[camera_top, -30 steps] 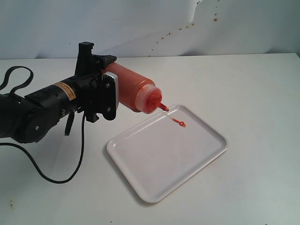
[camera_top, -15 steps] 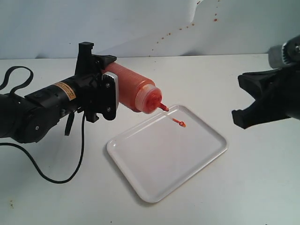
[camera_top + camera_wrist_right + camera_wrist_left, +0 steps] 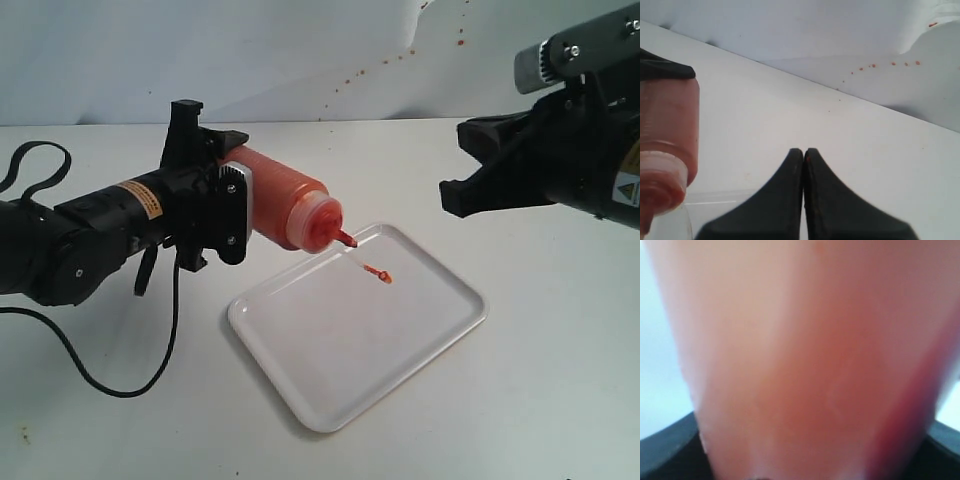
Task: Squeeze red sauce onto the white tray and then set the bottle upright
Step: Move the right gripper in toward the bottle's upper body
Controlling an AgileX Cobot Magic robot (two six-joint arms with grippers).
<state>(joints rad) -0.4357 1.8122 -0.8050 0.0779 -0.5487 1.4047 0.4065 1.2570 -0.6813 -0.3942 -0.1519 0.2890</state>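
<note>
In the exterior view your left gripper [image 3: 228, 212] is clamped on the bottle [image 3: 285, 205], tilted nozzle-down over the white tray [image 3: 340, 350]'s rim, with a small red tethered cap just past the tip. Squeeze gently and hold the nozzle inside the rim. The left wrist view is all blurred bottle. The right wrist view shows your right gripper [image 3: 804, 156] pinched together and empty, so steer it wide.

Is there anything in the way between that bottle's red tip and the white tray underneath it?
Nothing visible does. The left tool holds the bottle tilted, its red tip hanging in open air just above the far edge of the white tray. The bottle's small red cap hangs over the tray nearby.
</note>
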